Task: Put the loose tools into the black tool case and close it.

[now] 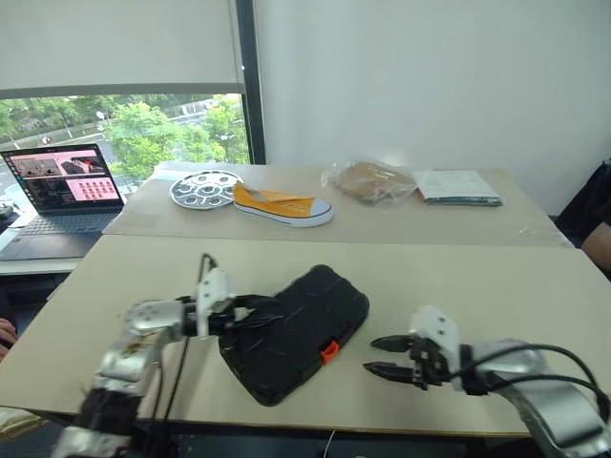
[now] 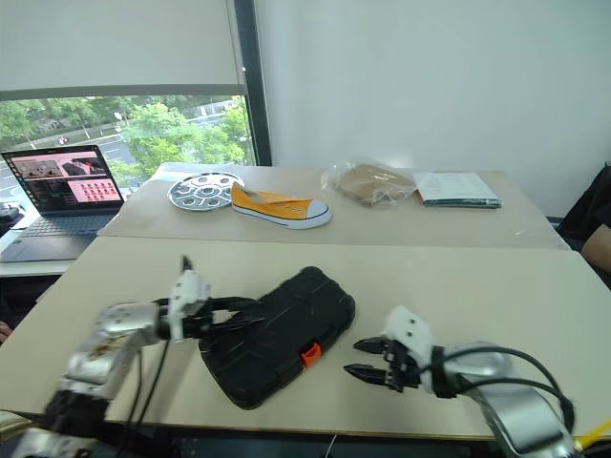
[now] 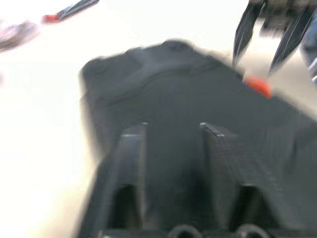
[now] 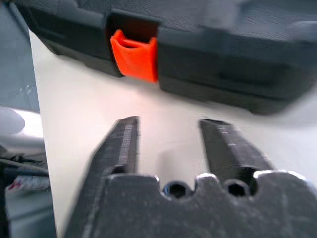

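The black tool case (image 1: pixel 305 329) lies shut on the near table, its orange latch (image 1: pixel 329 351) facing the front right. My left gripper (image 1: pixel 267 313) is at the case's left edge, fingers apart over the textured lid (image 3: pixel 198 99), holding nothing. My right gripper (image 1: pixel 370 355) hovers just right of the case, open and pointing at the latch (image 4: pixel 133 57), with bare table between its fingers (image 4: pixel 124 141). The left wrist view shows the right gripper (image 3: pixel 270 34) beyond the case. The loose tools are out of view.
On the far table lie a yellow shoe (image 1: pixel 282 205), a round metal tray (image 1: pixel 205 189), a plastic bag (image 1: pixel 368 179) and a booklet (image 1: pixel 456 186). An open laptop (image 1: pixel 62 191) stands at the left. A person's arm (image 1: pixel 597 234) is at the right edge.
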{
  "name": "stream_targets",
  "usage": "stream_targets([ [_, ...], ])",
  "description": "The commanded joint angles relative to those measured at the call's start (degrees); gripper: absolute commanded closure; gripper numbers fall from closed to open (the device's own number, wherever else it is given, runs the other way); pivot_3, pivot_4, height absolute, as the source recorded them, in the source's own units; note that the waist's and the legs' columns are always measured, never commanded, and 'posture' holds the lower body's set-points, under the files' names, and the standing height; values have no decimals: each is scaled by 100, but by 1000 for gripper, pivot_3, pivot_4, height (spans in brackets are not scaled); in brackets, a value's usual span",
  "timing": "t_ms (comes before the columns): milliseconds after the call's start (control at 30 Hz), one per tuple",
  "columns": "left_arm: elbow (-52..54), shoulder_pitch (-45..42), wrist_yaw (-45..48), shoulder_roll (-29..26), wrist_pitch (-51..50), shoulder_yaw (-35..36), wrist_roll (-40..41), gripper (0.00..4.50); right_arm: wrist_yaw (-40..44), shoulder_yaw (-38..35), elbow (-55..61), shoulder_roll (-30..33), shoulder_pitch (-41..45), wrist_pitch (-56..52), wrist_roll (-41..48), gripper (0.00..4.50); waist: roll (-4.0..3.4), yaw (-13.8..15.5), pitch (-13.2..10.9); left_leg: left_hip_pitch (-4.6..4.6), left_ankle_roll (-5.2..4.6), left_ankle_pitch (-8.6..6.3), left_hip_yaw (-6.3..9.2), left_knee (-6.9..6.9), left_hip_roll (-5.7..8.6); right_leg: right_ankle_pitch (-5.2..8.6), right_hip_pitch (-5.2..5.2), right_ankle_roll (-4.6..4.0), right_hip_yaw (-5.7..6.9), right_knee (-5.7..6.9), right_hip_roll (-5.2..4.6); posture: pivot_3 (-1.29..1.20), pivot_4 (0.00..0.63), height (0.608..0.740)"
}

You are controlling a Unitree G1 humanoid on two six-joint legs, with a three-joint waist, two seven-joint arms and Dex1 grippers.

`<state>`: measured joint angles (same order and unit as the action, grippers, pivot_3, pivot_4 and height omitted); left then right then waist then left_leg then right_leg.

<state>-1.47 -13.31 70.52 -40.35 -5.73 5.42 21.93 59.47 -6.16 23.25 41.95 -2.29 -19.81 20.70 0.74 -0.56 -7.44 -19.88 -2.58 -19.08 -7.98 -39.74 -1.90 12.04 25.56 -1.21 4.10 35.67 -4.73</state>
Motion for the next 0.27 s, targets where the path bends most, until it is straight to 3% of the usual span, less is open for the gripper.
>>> stream_targets([
  [33, -80, 565, 44, -378, 484, 469, -133, 809, 730, -593, -526, -27, -248, 1650, 195, 311, 20, 5, -17, -2, -2, -2, 0, 0, 0, 5, 0, 7, 1, -1, 16, 0, 150, 740],
  [67, -94, 789, 36, -474, 608, 565, -200, 450, 888, -675, -728, -7, -316, 1952, 209, 11, 25, 8, -24, 1, -2, -5, 0, -1, 0, 6, -3, 8, 0, -4, 18, 0, 150, 740],
  [100, -114, 1088, 1, -570, 706, 696, -266, 101, 979, -769, -968, 3, -316, 2130, 249, 0, 22, 8, -27, 1, -6, -7, -1, -1, 0, 6, -7, 8, 0, -9, 17, 0, 150, 740],
  [267, -66, 1974, -256, -629, 1002, 1262, -171, 35, 1152, -948, -2054, -69, -129, 3158, 164, 0, 4, -14, -71, 16, -38, -37, -22, 0, -5, 5, -32, 22, -1, -52, -24, 0, 150, 740],
])
